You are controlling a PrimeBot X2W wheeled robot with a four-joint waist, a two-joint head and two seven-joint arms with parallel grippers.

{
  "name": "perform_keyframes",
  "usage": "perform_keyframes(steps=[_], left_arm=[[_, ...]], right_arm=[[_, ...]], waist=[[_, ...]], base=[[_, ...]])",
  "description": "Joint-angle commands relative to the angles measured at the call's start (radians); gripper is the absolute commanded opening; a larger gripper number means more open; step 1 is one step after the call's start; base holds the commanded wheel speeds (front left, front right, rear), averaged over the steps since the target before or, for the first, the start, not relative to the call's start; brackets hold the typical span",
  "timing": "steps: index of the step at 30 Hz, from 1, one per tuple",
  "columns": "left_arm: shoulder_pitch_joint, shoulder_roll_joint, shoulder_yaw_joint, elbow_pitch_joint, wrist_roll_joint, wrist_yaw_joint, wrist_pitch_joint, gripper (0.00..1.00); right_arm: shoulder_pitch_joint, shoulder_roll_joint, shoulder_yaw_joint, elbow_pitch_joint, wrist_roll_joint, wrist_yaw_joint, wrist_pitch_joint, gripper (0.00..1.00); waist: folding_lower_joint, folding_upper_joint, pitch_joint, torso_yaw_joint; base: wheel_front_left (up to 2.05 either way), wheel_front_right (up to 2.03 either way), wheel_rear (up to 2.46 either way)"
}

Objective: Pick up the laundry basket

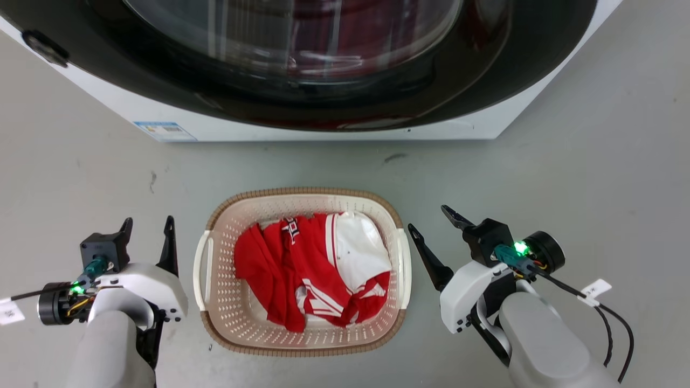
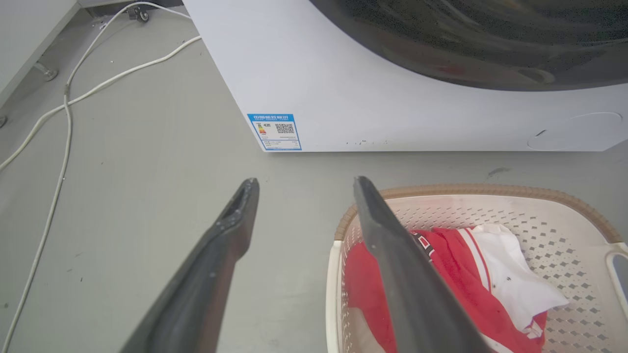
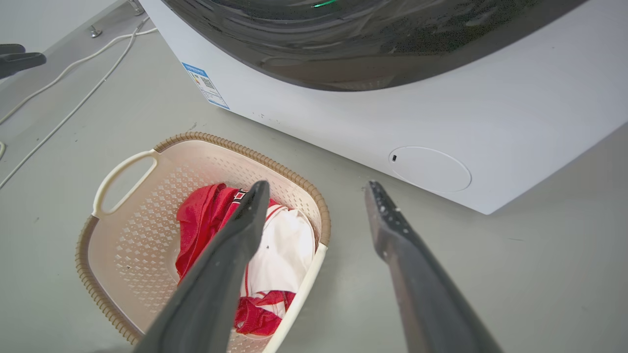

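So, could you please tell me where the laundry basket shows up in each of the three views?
Head view: the laundry basket sits at lower centre, just below the washing machine.
Left wrist view: the laundry basket is at lower right, cut off by the bottom and right edges.
Right wrist view: the laundry basket is at lower left.
Shared landmark: the blue label on the washing machine's lower front corner.
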Motion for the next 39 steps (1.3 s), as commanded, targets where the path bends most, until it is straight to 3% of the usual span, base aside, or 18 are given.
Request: perform_keyframes(steps=[1,17,39], left_arm=[[-0.028,0.004,-0.008,0.023,-0.002,-0.001,-0.002,1.00],[-0.168,0.010,-0.075,0.220,-0.042,-0.003,-0.002,1.00],[-0.280,0.011,-0.144,0.348,-0.065,-0.003,-0.002,1.00]], right_arm=[[-0.033,-0.002,0.013,0.033,0.012,-0.001,-0.002,1.00],[-0.201,-0.001,0.146,0.261,0.135,-0.001,-0.002,1.00],[-0.315,-0.001,0.296,0.373,0.298,-0.001,-0.002,1.00]], waist=[[-0.0002,0.0000,0.045,0.003],[-0.0002,0.0000,0.222,0.010],[-0.0002,0.0000,0.372,0.026]], base=[[0.00,0.00,0.00],[0.00,0.00,0.00],[0.00,0.00,0.00]])
